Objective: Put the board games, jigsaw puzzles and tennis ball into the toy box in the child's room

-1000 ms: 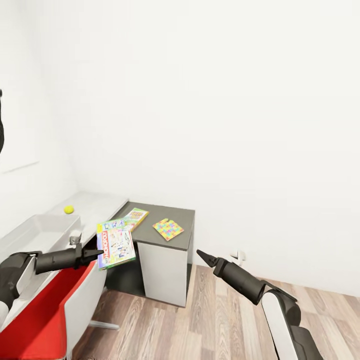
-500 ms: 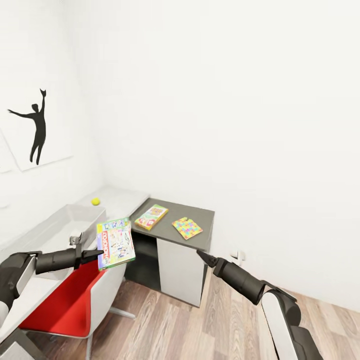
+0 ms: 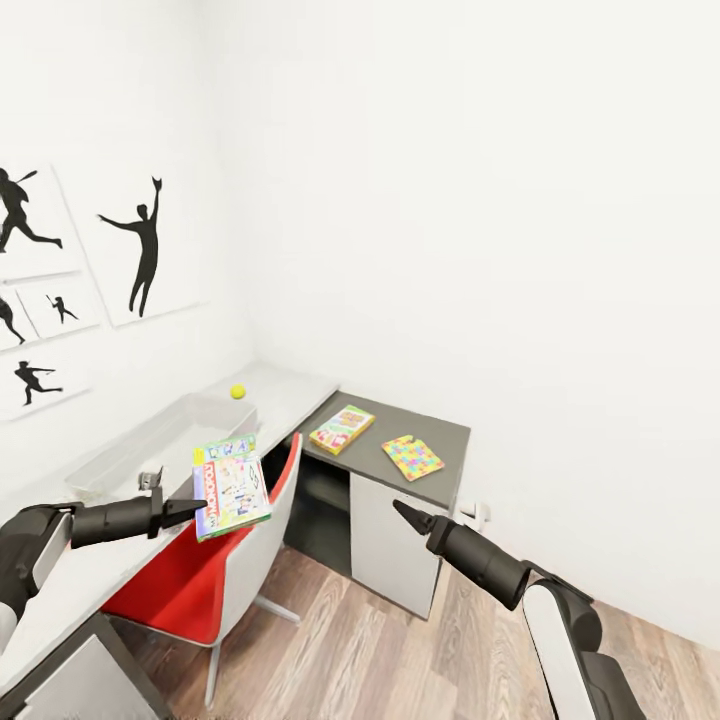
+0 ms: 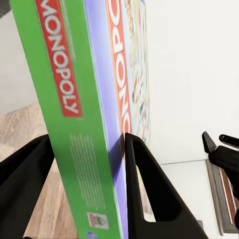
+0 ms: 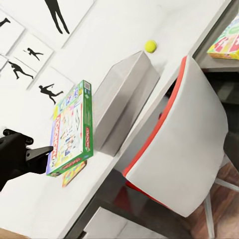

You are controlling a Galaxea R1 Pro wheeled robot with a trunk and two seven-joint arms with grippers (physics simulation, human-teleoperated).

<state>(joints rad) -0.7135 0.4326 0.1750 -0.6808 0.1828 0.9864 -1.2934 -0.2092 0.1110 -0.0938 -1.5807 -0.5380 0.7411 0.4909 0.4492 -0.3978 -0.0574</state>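
My left gripper (image 3: 188, 511) is shut on a white and green board game (image 3: 232, 487) with a red banner and holds it roughly flat in the air above the red chair. In the left wrist view the box (image 4: 84, 114) sits between both fingers (image 4: 149, 189). The pale grey toy box (image 3: 140, 447) lies on the table (image 3: 290, 392), with the tennis ball (image 3: 238, 392) beyond it. A yellow-green board game (image 3: 342, 428) and a jigsaw puzzle (image 3: 412, 457) lie on the dark cabinet top. My right gripper (image 3: 398, 508) hangs empty over the floor, its fingertips apart in the left wrist view.
A red and white chair (image 3: 215, 565) stands tucked against the table, below the held box. The cabinet's white door (image 3: 385, 545) faces the wood floor (image 3: 400, 660). Black silhouette pictures (image 3: 140, 250) hang on the left wall.
The whole view has swung left: table, cabinet and chair slid right in the picture and the wall pictures came in. Both arms keep their pose, with the board game still held.
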